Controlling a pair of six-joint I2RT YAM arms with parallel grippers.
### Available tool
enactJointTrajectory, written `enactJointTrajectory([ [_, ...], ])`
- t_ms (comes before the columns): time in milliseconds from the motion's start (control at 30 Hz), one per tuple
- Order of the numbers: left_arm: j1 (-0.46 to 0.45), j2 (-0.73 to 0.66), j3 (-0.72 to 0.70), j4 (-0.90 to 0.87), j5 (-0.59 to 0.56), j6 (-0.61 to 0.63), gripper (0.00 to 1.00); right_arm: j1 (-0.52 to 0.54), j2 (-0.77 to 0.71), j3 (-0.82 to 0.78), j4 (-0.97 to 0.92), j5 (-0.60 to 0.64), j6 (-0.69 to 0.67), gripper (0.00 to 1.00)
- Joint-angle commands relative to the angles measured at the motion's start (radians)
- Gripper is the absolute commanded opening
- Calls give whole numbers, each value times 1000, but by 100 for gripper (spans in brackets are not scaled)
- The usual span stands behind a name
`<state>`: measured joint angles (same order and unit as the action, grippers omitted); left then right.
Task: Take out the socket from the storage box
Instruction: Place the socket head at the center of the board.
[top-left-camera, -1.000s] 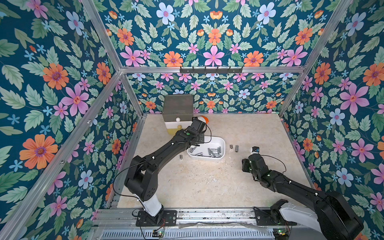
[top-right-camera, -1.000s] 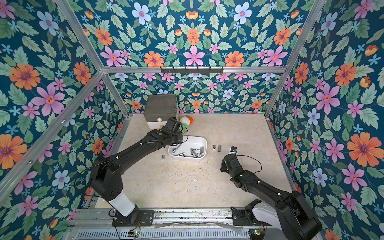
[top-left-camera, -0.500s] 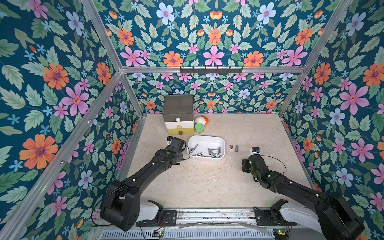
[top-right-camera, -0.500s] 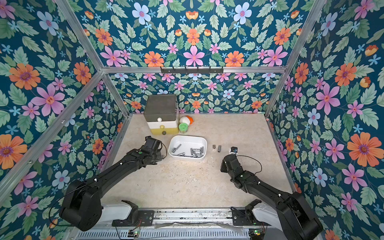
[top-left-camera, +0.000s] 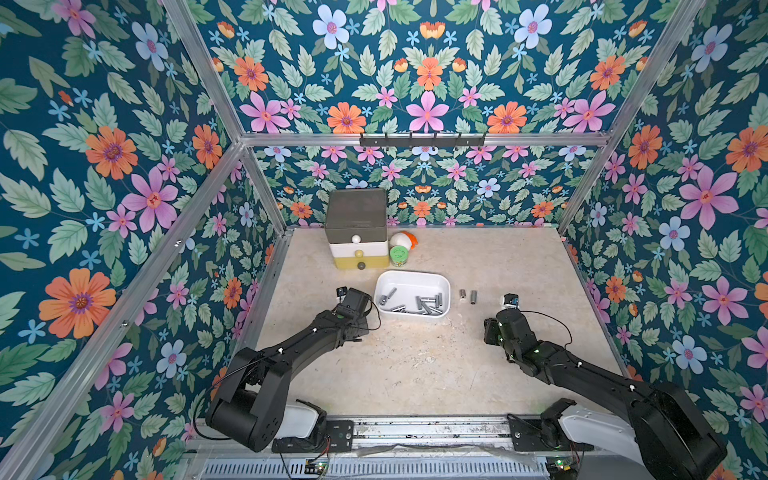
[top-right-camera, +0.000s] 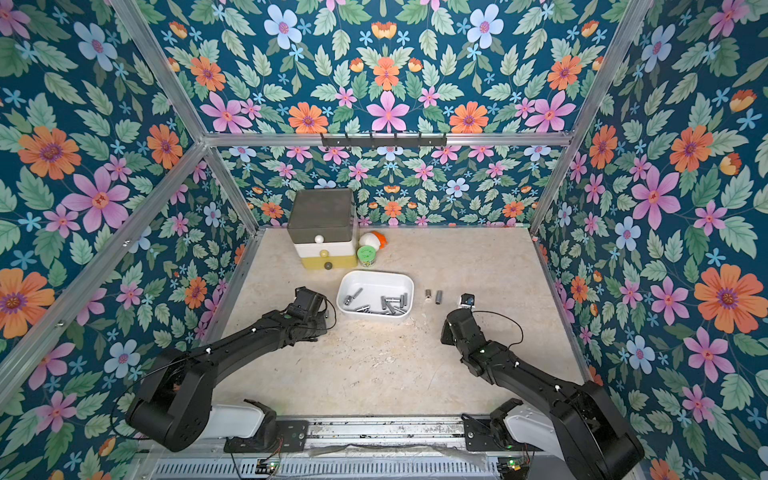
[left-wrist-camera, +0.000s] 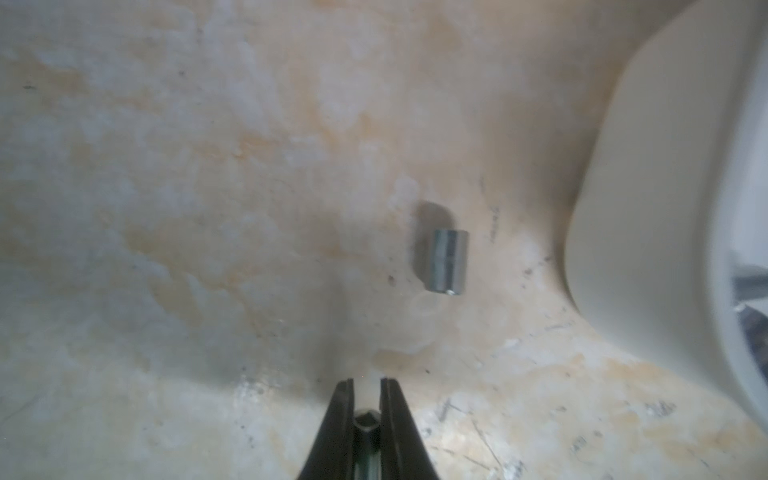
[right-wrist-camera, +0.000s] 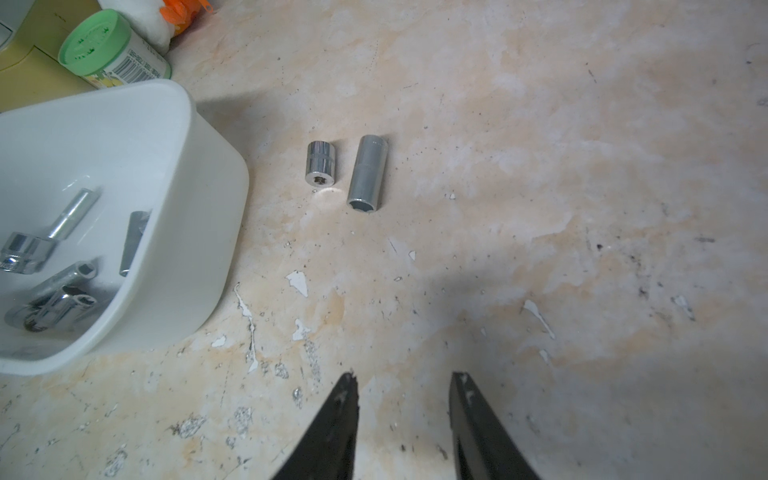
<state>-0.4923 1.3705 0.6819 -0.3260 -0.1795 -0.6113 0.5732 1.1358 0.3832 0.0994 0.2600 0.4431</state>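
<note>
beside the white box (left-wrist-camera: 648, 208), over bare table (left-wrist-camera: 166, 208), the left gripper (left-wrist-camera: 366, 384) is clamped on a small steel socket (left-wrist-camera: 365, 420), whose hex mouth faces the wrist camera from between the two jaws. so the piece is out of the box and off the table, held only near the jaw tips. a loose socket (left-wrist-camera: 446, 261) lies on its side just ahead, between the gripper and the box wall. the right gripper (right-wrist-camera: 403, 380) hangs part open and empty above the table, with a short socket (right-wrist-camera: 321, 163) and a long socket (right-wrist-camera: 368, 172) lying side by side beyond it. other sockets (top-left-camera: 422, 306) lie in the box.

the risks, as i judge them: smooth round steel in a tip grip can twist or slip out on the way down. let go from any height, it may bounce and roll, knock the loose one, or run against the box. lowering it blind could also press it onto the loose one.
</note>
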Motion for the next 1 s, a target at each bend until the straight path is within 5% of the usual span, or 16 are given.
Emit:
enactJointTrajectory([
  [0,-85,-12,11,33,5,-22,0,1,5,6,13,8,-3,42],
  [333,-316,113,91,31,-46,-89,0,2,12,10,13,10,-4,41],
  [800,-337,263,112,74,-73,-132,0,4,14,10,13,11,-4,41],
  [967,-338,268,107,78,-72,-132,11,5,10,8,12,12,-4,42],
])
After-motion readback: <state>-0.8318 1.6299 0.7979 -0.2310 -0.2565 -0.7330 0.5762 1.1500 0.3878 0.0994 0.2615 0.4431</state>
